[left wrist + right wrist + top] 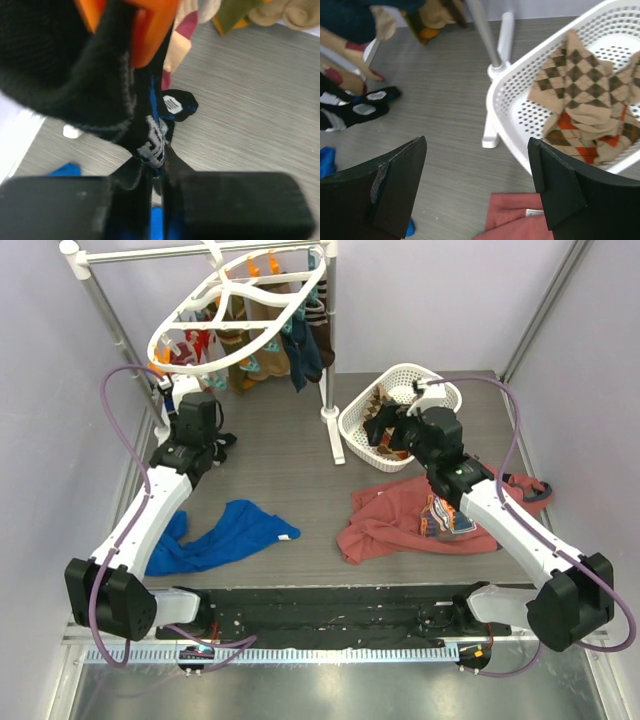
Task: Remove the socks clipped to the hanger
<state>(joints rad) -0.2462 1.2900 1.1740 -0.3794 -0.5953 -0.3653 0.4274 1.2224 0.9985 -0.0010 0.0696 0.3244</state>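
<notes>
The white oval hanger (240,302) hangs from the rail at the back left, with several socks (262,358) clipped under it. My left gripper (203,428) is below its left end, shut on a black sock with white and blue marks (156,136). That sock hangs from an orange clip (150,35) just above the fingers. My right gripper (392,426) is open and empty by the white basket's near rim. In the right wrist view its fingers (402,180) stand wide apart over the table. Argyle socks (580,95) lie in the basket (517,102).
The metal rail stand's pole (330,350) and foot (492,137) stand left of the basket. A blue shirt (225,535) lies at the front left, a red shirt (400,520) under my right arm. A black-and-white sock (365,106) shows at the left of the right wrist view.
</notes>
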